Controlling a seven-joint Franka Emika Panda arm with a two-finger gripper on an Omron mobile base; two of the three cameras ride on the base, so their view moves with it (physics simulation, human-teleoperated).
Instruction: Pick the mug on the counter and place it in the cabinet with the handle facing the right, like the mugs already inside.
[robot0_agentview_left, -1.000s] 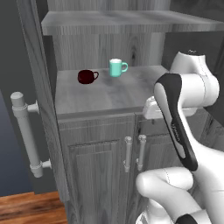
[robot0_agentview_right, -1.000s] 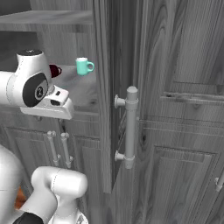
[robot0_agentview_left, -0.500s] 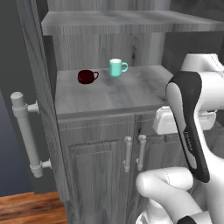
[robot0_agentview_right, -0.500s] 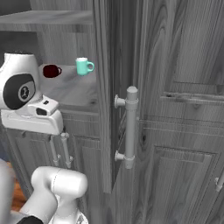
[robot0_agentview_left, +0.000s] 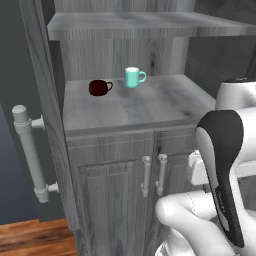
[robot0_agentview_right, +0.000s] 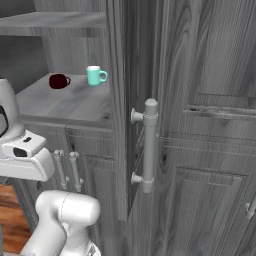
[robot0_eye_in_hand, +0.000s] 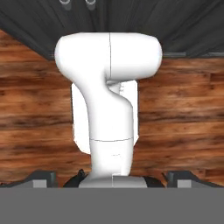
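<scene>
You are facing the cabinet (robot0_agentview_left: 105, 200), a tall grey wood-grain unit with an open niche above two panelled lower doors. On the niche's shelf surface the mug (robot0_agentview_left: 133, 77), teal with a white interior, stands upright toward the back, its loop handle pointing right. Just to its left, close but apart, sits the dark red mug (robot0_agentview_left: 99, 87), its handle also to the right. From the right base view you see the same pair, the mug (robot0_agentview_right: 95, 75) right of the dark red mug (robot0_agentview_right: 58, 81). A pair of light-grey bar handles (robot0_agentview_left: 153, 174) runs down the lower doors, and a larger bar handle (robot0_agentview_right: 148, 144) stands on the tall side panel. Brown wood flooring (robot0_eye_in_hand: 183, 109) lies below. The claw's fingers stand spread wide, holding nothing.
</scene>
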